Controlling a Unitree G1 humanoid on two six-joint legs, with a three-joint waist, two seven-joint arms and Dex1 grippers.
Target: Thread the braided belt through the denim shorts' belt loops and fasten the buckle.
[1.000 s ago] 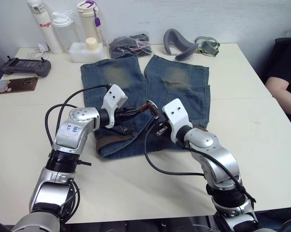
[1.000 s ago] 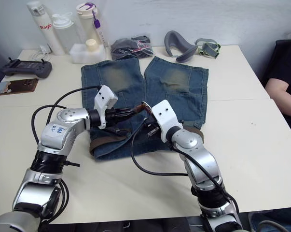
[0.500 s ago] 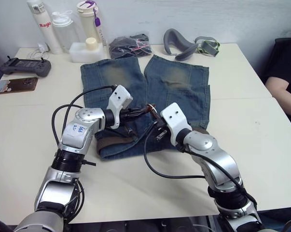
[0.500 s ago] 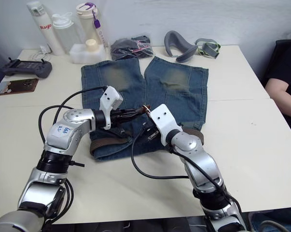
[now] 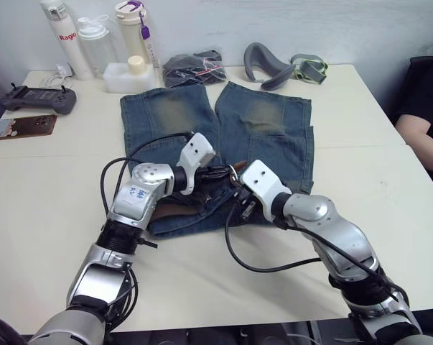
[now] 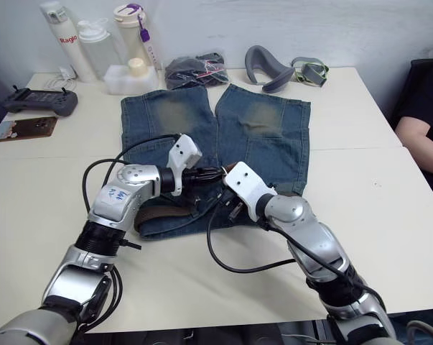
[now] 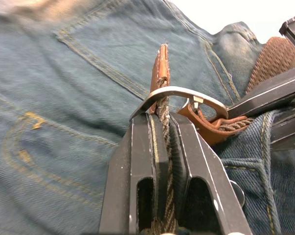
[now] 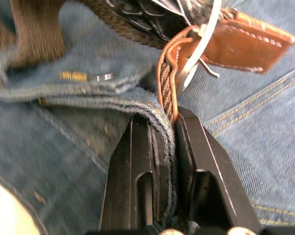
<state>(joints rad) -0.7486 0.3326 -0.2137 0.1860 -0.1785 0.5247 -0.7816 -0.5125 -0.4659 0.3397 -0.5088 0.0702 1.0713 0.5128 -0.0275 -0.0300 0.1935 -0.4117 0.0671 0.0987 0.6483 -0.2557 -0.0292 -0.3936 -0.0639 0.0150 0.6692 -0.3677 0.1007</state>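
The denim shorts (image 5: 266,122) lie flat on the table, waistband nearest me. The braided belt (image 5: 174,210) runs along that waistband. In the left wrist view my left gripper (image 7: 161,120) is shut on the woven strap just behind its tan tip (image 7: 160,68), which pokes through the silver buckle (image 7: 179,94). My right gripper (image 8: 168,117) is shut on the belt's leather fold at the buckle (image 8: 201,44), pinching a fold of denim waistband with it. Both grippers meet over the middle of the waistband (image 5: 229,183). The belt loops cannot be told apart under the belt and fingers.
Bottles (image 5: 62,36) and a white tub (image 5: 126,75) stand at the back left. A dark bundle in a bag (image 5: 191,68) and a grey padded strap (image 5: 270,65) lie behind the shorts. A controller (image 5: 36,97) and phone (image 5: 22,126) sit far left. A person's arm (image 5: 424,136) rests at the right edge.
Both grippers have shifted right and a little toward me along the waistband, still holding the belt. The tan tip and buckle stay together between them.
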